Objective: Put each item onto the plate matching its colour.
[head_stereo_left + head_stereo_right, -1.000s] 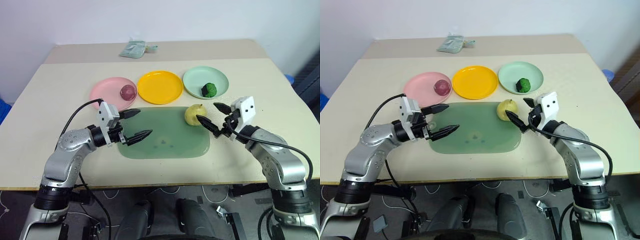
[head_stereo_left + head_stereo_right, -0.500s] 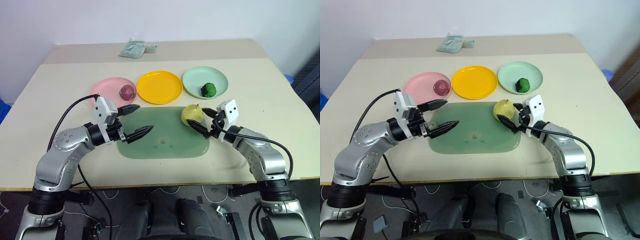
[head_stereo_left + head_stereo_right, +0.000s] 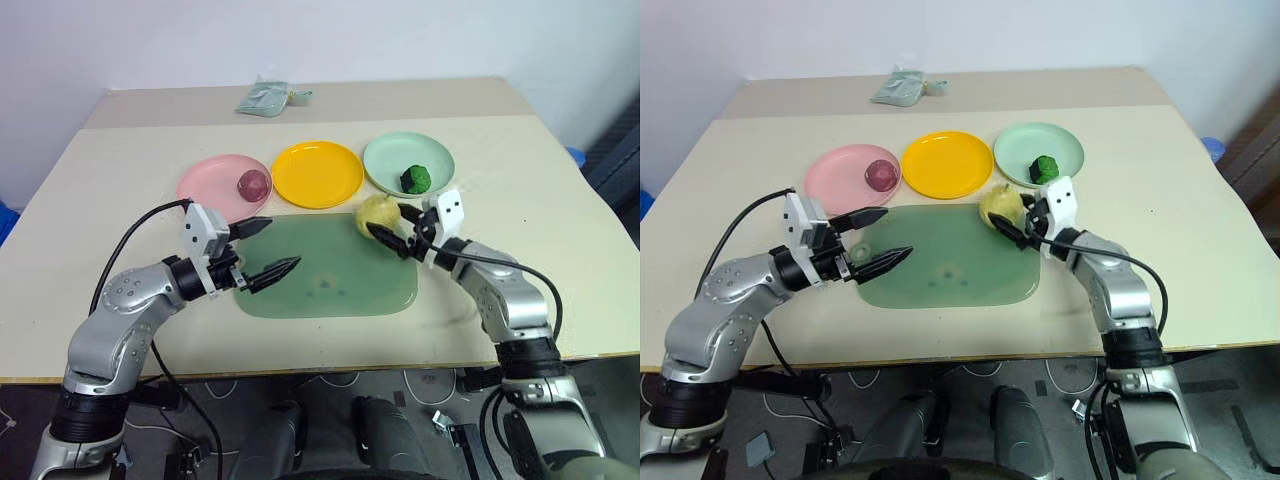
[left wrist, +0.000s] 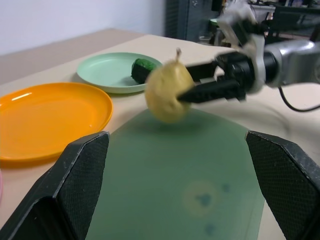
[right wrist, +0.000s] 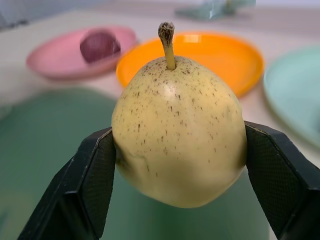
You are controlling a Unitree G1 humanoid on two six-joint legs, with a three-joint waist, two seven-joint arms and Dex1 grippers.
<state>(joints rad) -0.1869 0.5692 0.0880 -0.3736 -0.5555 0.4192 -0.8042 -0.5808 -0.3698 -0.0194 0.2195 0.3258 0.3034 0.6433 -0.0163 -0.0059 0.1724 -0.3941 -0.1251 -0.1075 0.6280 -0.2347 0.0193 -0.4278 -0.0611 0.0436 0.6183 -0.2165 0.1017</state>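
— What have the right jaws [image 3: 392, 228] got?
— They are pressed on both flanks of the yellow pear [image 5: 177, 132], stem up, at the far right corner of the green board [image 3: 330, 270].
— And the left jaws [image 3: 262, 249]?
— Spread wide over the board's left end, holding nothing, well apart from the pear.
— What lies beyond the right jaws?
— The yellow plate [image 3: 317, 173], bare, just past the pear. To its left the pink plate [image 3: 210, 179] carries the purplish fruit [image 3: 253, 183]; to its right the mint plate [image 3: 400, 157] carries the dark green lump [image 3: 416, 179]. All rest on the worktop [image 3: 520, 200].
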